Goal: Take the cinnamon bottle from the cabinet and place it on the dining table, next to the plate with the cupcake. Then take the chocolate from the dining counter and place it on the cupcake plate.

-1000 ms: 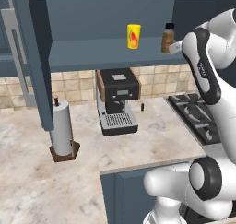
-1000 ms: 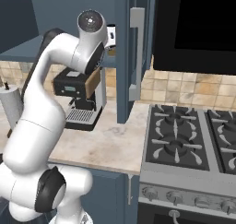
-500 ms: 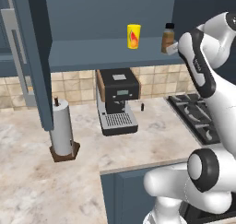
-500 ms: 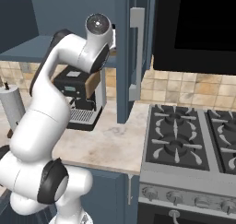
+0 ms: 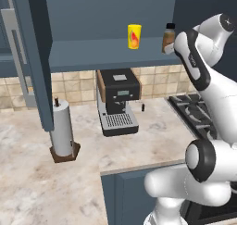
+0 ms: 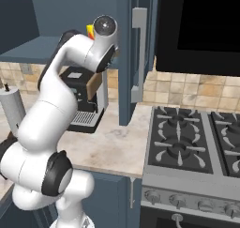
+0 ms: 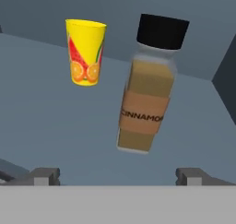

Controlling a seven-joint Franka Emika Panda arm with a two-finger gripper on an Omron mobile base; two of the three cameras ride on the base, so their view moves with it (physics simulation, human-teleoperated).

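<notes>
Amber cinnamon bottle [image 7: 148,91] — one; yellow canister [image 7: 85,51] — one

We see the small amber-brown cinnamon bottle [image 7: 147,91] with tan contents, a black screw cap and a brown band lettered CINNAMON, standing upright on the shelf of the slate-blue wall cabinet [image 5: 97,55]. In our hand view it leans slightly, which comes from the camera's roll. From the left base view the bottle [image 5: 169,38] stands at the shelf's right end, partly covered by the arm. The cabinet is open: its plain door [image 5: 34,57] with the long silver bar handle is swung out at the left.
</notes>
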